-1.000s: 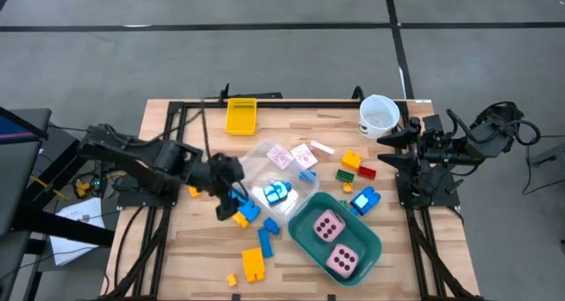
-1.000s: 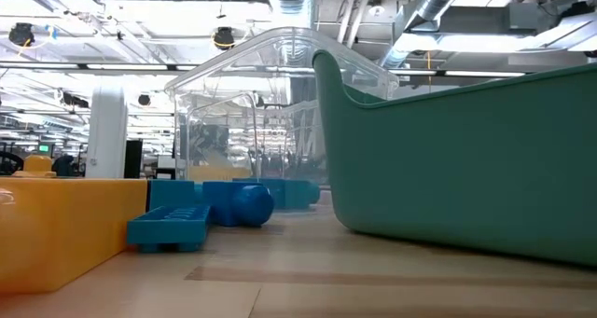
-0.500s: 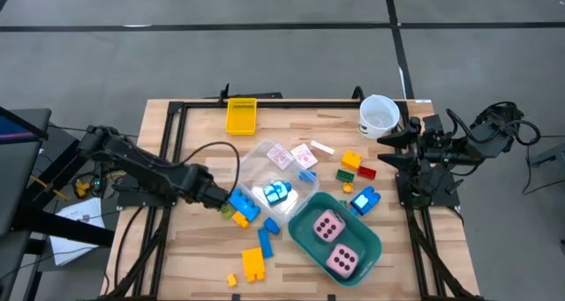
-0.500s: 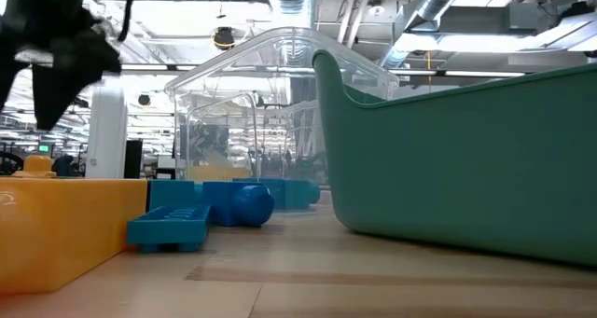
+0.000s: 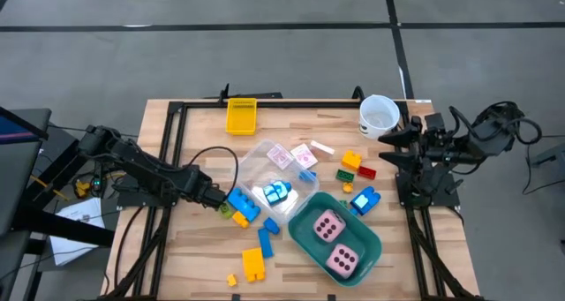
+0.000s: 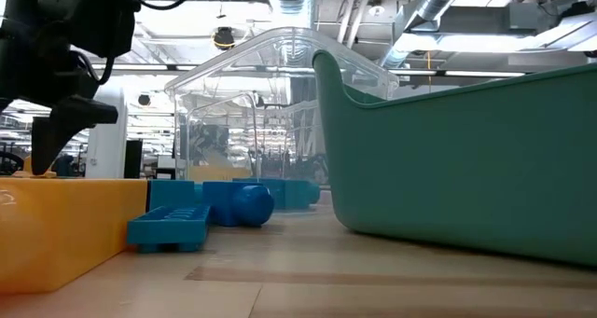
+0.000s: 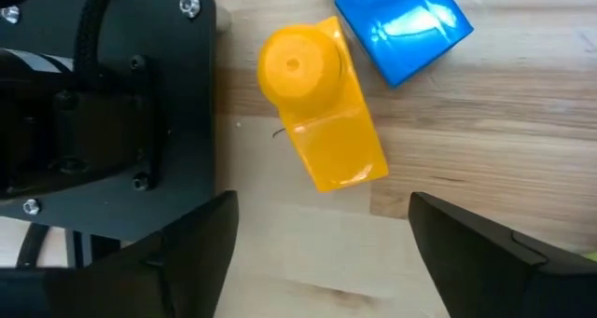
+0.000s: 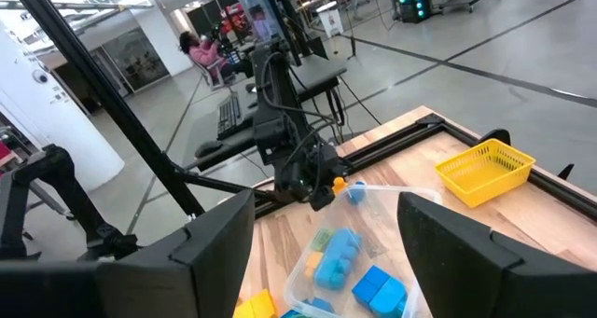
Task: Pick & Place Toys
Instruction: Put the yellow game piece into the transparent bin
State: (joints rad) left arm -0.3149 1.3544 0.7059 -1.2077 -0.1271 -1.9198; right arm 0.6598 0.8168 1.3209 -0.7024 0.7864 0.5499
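1. Left gripper (image 7: 317, 253) hangs low over the table's left side, fingers (image 7: 196, 253) spread, empty.
2. Yellow brick (image 7: 322, 103) lies just ahead, between the fingers, untouched; blue brick (image 7: 401, 24) touches it at 1 o'clock.
3. Teal tub (image 5: 305, 233) holding two dice (image 5: 328, 225) sits at 4 o'clock.
4. Right gripper (image 5: 388, 148) waits at the right edge, fingers apart, empty.
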